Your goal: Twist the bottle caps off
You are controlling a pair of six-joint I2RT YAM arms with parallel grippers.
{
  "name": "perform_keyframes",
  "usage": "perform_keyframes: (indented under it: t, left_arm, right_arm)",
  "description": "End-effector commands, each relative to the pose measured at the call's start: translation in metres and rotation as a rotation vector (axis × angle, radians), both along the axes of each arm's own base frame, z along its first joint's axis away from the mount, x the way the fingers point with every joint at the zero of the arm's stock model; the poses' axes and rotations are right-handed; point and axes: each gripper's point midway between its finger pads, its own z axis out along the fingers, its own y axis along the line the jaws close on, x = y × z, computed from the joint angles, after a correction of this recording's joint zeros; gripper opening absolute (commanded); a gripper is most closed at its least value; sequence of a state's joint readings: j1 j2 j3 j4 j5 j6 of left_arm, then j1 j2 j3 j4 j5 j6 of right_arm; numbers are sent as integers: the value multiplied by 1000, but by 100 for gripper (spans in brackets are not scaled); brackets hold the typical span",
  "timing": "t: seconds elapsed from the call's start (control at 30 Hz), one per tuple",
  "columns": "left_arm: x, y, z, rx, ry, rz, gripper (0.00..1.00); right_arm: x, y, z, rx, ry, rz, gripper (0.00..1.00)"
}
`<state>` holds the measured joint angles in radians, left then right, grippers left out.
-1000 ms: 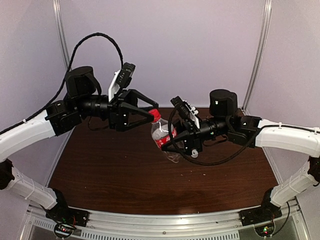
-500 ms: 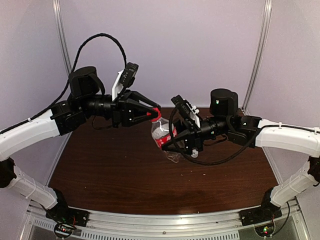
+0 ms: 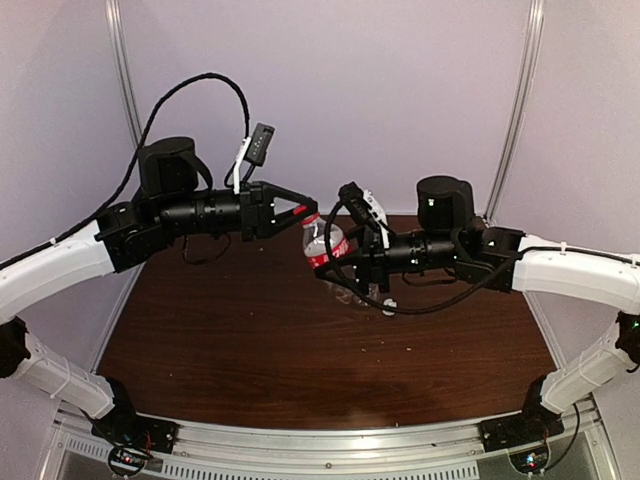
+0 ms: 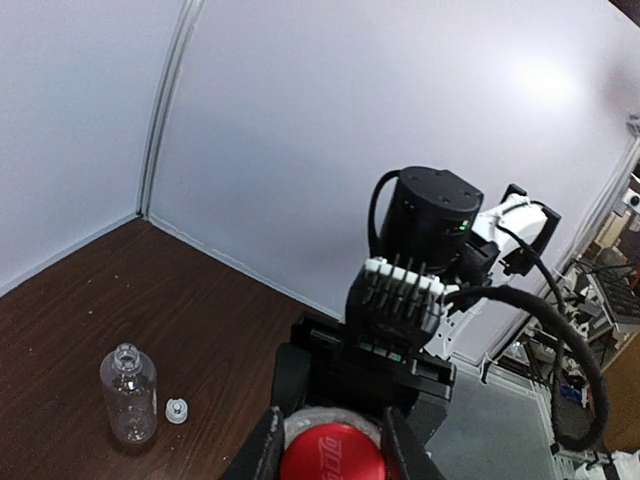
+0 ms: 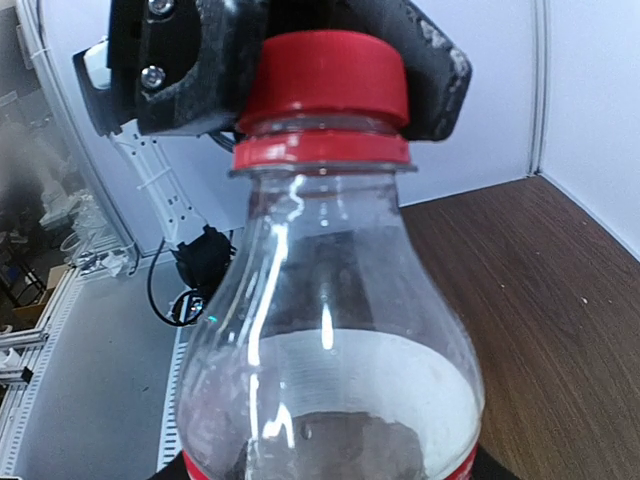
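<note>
My right gripper is shut on the body of the shorter clear bottle with the red label and holds it in the air above the table. That bottle fills the right wrist view. Its red cap sits on the neck. My left gripper is shut on the red cap, one finger on each side. The taller unlabelled bottle stands upright on the table with an open neck. Its white cap lies beside it and also shows in the top view.
The brown table has pale walls at the back and on both sides. A black cable loops under my right wrist. In the top view the unlabelled bottle is mostly hidden behind my right gripper.
My left gripper has moved right onto the red cap, rolled at the wrist and shut on it. My right gripper has moved the bottle slightly towards the back wall.
</note>
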<state>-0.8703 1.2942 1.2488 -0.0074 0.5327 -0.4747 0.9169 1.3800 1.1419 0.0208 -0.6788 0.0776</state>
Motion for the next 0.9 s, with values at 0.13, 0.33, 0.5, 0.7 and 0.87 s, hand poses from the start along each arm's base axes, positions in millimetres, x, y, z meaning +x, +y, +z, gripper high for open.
perform_keyframes:
  t: [0.13,0.33,0.5,0.7,0.87]
  left_arm:
    - [42,21,-6,36,174,373,16]
    - [42,21,-7,32,174,372,25]
    - [35,19,-2,14,155,333,40]
    - [28,26,6,15,93,308,58]
    - [20,40,14,8,10,281,73]
  right_arm:
    - [49,-16,-9,-72,-24,-288,37]
    - [47,-17,-12,-76,-24,-283,37]
    - [40,-15,-11,-63,-21,-245,37]
    - [27,-15,-6,-34,-22,-176,37]
    - [17,-15,-5,-26,-15,-116,37]
